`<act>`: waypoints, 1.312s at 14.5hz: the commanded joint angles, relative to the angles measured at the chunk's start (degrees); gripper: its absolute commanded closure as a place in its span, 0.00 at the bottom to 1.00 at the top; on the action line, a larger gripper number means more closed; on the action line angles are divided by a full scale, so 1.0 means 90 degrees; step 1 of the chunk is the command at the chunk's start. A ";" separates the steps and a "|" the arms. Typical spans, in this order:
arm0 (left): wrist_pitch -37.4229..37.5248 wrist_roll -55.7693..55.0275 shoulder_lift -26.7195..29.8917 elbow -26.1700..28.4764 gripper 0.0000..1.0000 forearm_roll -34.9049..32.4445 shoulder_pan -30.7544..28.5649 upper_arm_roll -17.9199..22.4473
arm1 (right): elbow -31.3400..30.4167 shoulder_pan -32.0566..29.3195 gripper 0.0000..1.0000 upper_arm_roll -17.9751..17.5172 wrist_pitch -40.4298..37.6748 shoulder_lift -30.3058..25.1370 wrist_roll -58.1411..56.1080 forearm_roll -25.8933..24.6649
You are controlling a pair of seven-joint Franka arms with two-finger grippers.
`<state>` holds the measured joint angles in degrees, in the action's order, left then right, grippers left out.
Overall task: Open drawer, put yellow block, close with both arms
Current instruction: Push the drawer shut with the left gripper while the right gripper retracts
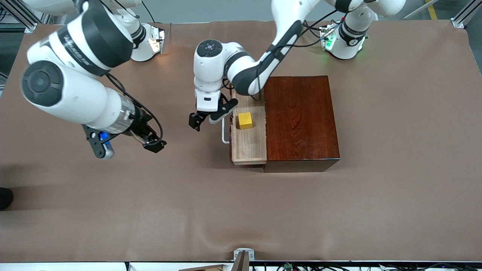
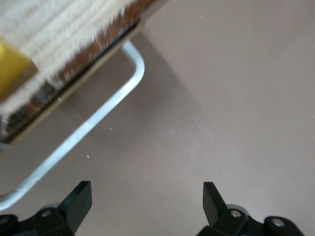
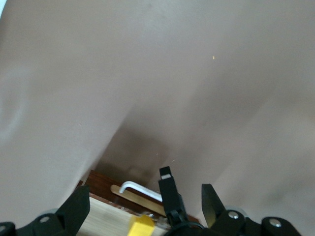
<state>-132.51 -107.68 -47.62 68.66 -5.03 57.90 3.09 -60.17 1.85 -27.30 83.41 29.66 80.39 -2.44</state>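
We see a broad table (image 1: 339,210) covered in a smooth brown sheet, with the two arm bases standing along its edge farthest from the front camera. On it sits a glossy dark reddish-brown wooden box (image 1: 301,120), and its drawer (image 1: 248,145), a shallow pale-wood tray, is pulled out toward the right arm's end of the table. The yellow block (image 1: 245,120) lies inside the drawer, resting on the tray floor in the part farther from the front camera. A white U-shaped bar handle (image 1: 225,133) stands on the drawer's front. The left gripper (image 1: 203,121) hangs over the bare table just in front of the handle, its fingers (image 2: 78,199) spread apart and holding nothing; in the left wrist view we see the handle and drawer edge close by, not touched. The right gripper (image 1: 130,145) hovers over the open table toward the right arm's end, well apart from the drawer, and its fingers (image 3: 74,211) are spread wide with nothing between them.
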 commanded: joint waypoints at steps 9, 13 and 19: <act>0.1010 -0.0350 -0.0188 -0.0314 0.00 -0.0173 0.0266 0.0614 | -0.0052 -0.0839 0.00 -0.0033 -0.1015 -0.0639 -0.3998 0.0017; 0.1850 -0.0331 0.0027 -0.0295 0.00 -0.0709 0.0295 0.0868 | -0.0052 -0.1083 0.00 0.0006 -0.1318 -0.0932 -0.5627 -0.0022; 0.3499 -0.0341 0.0125 -0.0207 0.00 -0.1062 0.0266 0.0888 | -0.0062 -0.1289 0.00 -0.0013 -0.1592 -0.1099 -0.6148 -0.0080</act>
<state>-106.15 -110.31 -47.88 66.10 -12.02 59.94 10.67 -59.82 -8.71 -26.84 69.43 20.95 26.67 -2.75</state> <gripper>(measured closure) 0.000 0.000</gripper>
